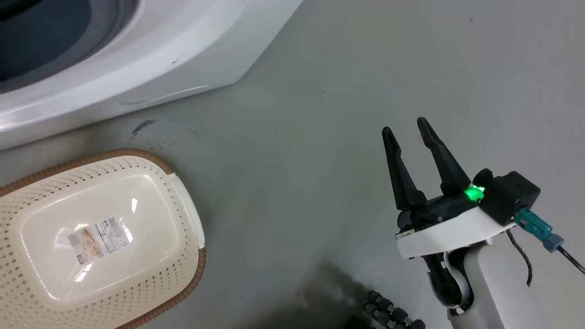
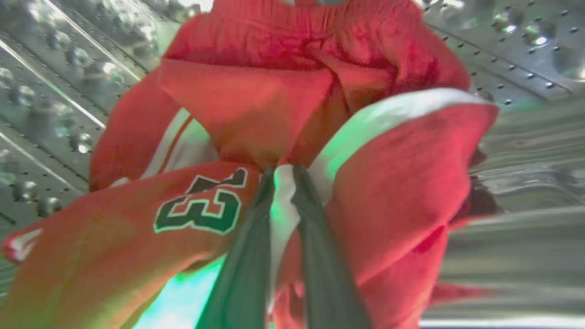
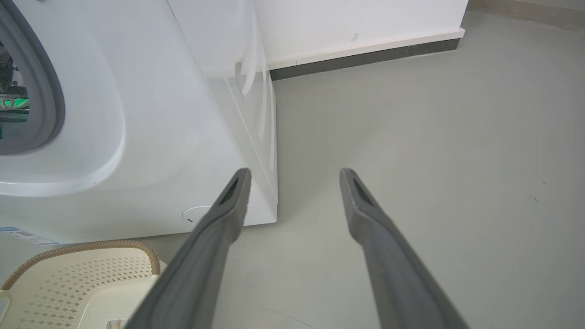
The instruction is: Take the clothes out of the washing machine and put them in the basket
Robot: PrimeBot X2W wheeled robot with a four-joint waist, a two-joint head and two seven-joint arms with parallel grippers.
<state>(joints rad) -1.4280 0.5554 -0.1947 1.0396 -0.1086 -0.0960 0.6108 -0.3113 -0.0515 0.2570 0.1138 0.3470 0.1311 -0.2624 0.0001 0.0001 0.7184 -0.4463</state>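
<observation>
Inside the perforated steel drum (image 2: 50, 91) of the washing machine (image 1: 151, 55), my left gripper (image 2: 283, 176) is shut on the clothes (image 2: 283, 100): red fabric with white trim and a dark green printed number, bunched around the fingertips. The cream basket (image 1: 105, 237) with a brown rim stands on the floor in front of the machine, holding nothing but a label on its bottom. It appears again as the basket (image 3: 87, 283) at the lower left of the right wrist view, beside the washing machine (image 3: 160, 137). My right gripper (image 1: 406, 130) hangs open over bare floor to the basket's right; right gripper (image 3: 295, 176) holds nothing.
Grey floor (image 1: 320, 114) stretches to the right of the machine and basket. A white wall with a dark skirting strip (image 3: 365, 57) runs behind the machine. A dark ribbed cable (image 1: 388, 313) lies at the bottom of the head view.
</observation>
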